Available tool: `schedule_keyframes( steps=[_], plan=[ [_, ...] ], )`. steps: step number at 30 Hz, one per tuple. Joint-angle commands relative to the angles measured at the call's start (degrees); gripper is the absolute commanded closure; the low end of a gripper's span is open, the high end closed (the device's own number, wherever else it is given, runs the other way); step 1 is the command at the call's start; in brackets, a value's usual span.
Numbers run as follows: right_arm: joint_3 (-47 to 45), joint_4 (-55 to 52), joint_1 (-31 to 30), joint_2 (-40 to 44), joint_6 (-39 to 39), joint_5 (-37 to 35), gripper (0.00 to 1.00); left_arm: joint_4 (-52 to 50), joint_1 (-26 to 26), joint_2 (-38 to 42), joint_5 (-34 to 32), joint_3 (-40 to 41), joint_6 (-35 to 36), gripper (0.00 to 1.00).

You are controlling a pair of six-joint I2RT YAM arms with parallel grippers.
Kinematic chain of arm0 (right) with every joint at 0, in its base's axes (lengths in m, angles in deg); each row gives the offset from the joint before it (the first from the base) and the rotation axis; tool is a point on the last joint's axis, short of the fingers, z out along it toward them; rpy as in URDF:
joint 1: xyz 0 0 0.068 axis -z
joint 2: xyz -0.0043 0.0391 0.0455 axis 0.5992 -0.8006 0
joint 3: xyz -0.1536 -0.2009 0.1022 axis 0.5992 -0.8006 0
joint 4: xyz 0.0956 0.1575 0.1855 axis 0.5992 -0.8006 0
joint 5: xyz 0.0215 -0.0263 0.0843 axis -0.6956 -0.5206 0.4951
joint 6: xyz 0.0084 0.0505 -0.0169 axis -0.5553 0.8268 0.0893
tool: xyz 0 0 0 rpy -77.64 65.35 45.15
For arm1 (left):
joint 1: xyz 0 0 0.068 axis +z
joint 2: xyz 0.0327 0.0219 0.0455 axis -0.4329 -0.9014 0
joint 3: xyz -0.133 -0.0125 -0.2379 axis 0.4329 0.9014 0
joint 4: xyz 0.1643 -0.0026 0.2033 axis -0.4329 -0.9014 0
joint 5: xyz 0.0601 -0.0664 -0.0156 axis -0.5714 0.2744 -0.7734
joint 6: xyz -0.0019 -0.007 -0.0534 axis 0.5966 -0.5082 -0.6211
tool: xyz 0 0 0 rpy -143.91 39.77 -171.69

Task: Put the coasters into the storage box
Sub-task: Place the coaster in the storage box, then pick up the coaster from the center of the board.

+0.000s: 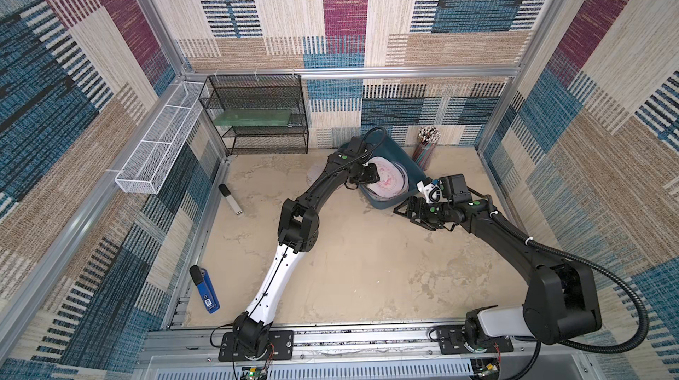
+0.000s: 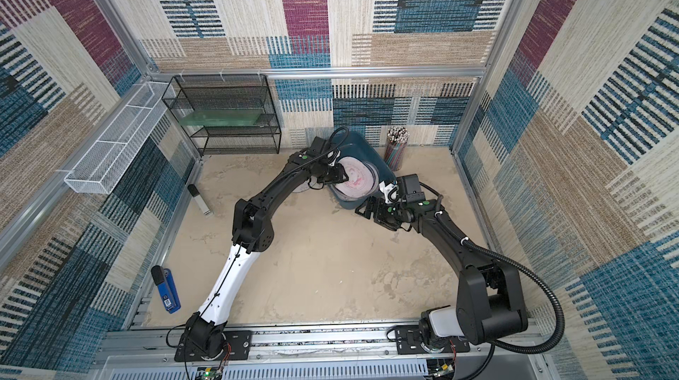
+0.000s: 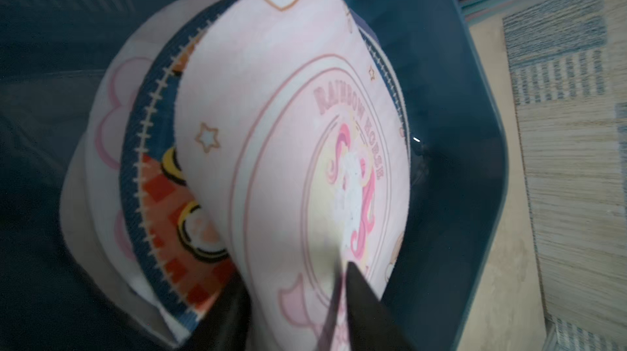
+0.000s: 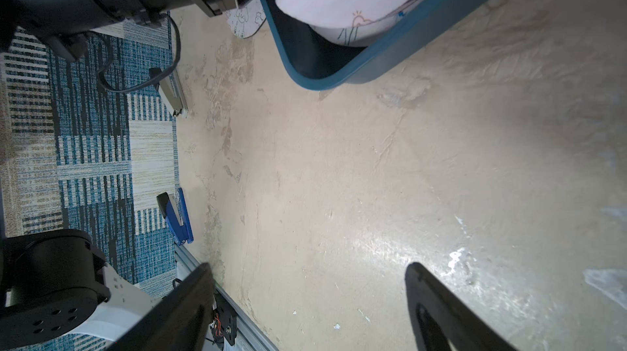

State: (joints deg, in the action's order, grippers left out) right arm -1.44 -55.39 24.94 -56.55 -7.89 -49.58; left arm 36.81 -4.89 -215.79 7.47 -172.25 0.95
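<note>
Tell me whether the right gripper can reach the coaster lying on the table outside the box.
Probably not directly: the coaster lies beyond the storage box, partly under the left arm; both block the right gripper.

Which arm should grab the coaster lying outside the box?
Left, probably. The left gripper is at the storage box, right beside that loose coaster. The right gripper hangs open over the table, farther off by the box's near corner.
</note>
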Motion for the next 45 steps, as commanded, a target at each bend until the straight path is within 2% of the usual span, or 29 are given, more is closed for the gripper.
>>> schedule_keyframes(
  steps=[1,5,9,12,16,19,24,32,39,45],
  plan=[
    [-0.2,-0.3,0.0,-0.4,-0.7,1.2,0.09,0.0,-0.1,2.6,-5.4,1.3,2.5,0.16],
    [0.3,0.4,-0.3,-1.3,-0.5,1.2,0.09,0.5,-0.1,6.3,-8.2,2.8,4.0,0.04],
    [1.4,1.2,-0.9,-2.6,-0.2,1.1,0.09,0.3,0.1,10.8,-11.2,6.9,5.2,0.03],
    [1.9,2.1,-1.9,-3.3,0.4,0.9,0.09,1.4,0.7,16.2,-14.3,13.9,5.2,0.03],
    [2.0,4.0,-3.8,-4.3,1.7,0.5,0.09,7.5,3.6,25.5,-17.7,29.2,3.2,0.05],
    [2.5,5.6,-5.3,-5.2,2.8,0.3,0.09,11.2,8.0,29.8,-15.9,38.7,0.2,0.1],
    [4.6,6.3,-7.3,-7.3,3.4,-0.5,0.09,15.9,15.9,31.5,-9.8,48.4,-3.4,0.17],
    [5.7,6.4,-8.6,-8.0,4.3,-1.5,0.09,12.4,20.5,24.2,-9.2,43.6,-1.7,0.21],
    [6.5,5.7,-8.7,-7.8,4.6,-2.4,0.09,10.8,20.8,19.4,-10.5,39.4,-3.9,0.24],
    [6.2,5.7,-8.4,-7.6,4.9,-2.4,0.09,9.6,20.8,15.9,-8.7,36.9,-4.3,0.25]
  ],
)
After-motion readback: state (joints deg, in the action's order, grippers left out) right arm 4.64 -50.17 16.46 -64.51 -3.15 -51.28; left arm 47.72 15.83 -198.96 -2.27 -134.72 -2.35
